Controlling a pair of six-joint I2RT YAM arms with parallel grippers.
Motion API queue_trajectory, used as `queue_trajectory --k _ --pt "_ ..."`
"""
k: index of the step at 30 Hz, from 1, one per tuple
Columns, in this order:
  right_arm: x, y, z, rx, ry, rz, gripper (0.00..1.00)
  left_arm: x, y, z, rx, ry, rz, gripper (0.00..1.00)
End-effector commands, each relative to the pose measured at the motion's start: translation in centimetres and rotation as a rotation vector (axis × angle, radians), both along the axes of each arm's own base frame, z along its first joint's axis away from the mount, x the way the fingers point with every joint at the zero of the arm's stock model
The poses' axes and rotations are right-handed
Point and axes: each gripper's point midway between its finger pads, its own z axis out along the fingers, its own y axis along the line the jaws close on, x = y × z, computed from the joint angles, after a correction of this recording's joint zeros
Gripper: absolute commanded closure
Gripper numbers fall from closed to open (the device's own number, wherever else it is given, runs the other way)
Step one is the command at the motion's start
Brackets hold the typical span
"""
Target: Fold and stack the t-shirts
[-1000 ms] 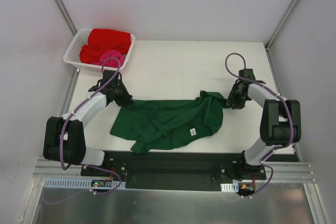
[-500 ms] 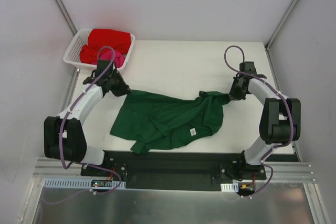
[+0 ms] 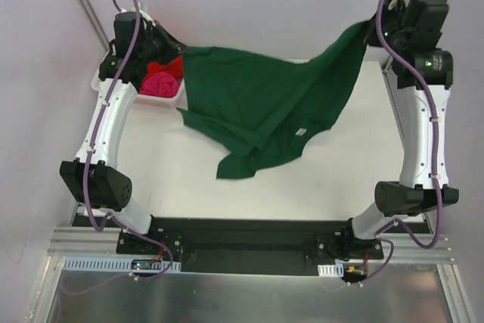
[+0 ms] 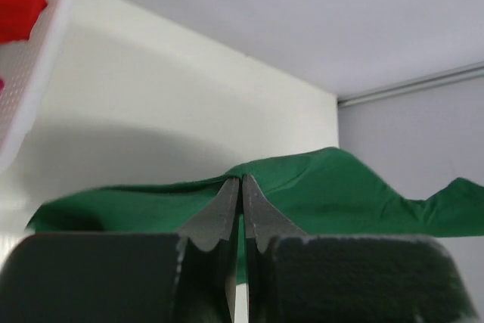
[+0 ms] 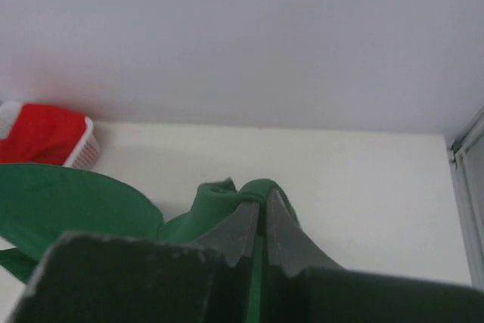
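White table (image 3: 318, 187), pale walls all round, metal frame posts at the corners. Both arms reach up from the near edge.

Green t-shirt (image 3: 265, 100) hangs stretched between the two grippers, above the middle of the table. Its lower folds droop toward the near left; can't tell if the lowest tip touches the table. Small pale label (image 3: 301, 132) on the cloth, print unreadable.

Left gripper (image 3: 177, 48): fingers pressed together on the shirt's left upper edge. The left wrist view shows the tips (image 4: 242, 187) pinched with green cloth between and behind them.

Right gripper (image 3: 373, 30): clamped on the shirt's right upper corner. In the right wrist view the tips (image 5: 261, 213) are together, with a bunch of cloth at the tips. From above its fingertips are hard to make out against the dark wrist.

Far left corner: white basket (image 3: 100, 81), mostly hidden behind the left arm. Red t-shirt (image 3: 174, 67) and pink t-shirt (image 3: 159, 85) lie inside, only partly visible, folds unclear.
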Motion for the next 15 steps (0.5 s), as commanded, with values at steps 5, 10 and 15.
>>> queue_trajectory --k 5,10,15 --pt "-5.2 0.9 13.3 -0.013 -0.374 0.090 0.99 -1.6 1.2 12.7 -0.123 -0.248 0.083 1.00" --pt "-8.6 0.5 17.7 -0.012 -0.517 0.074 0.99 -3.9 2.3 18.9 -0.147 -0.392 0.099 1.00" --pt "-11.1 0.5 18.7 -0.024 -0.543 0.081 0.99 -6.3 2.2 22.6 -0.165 -0.479 0.062 1.00"
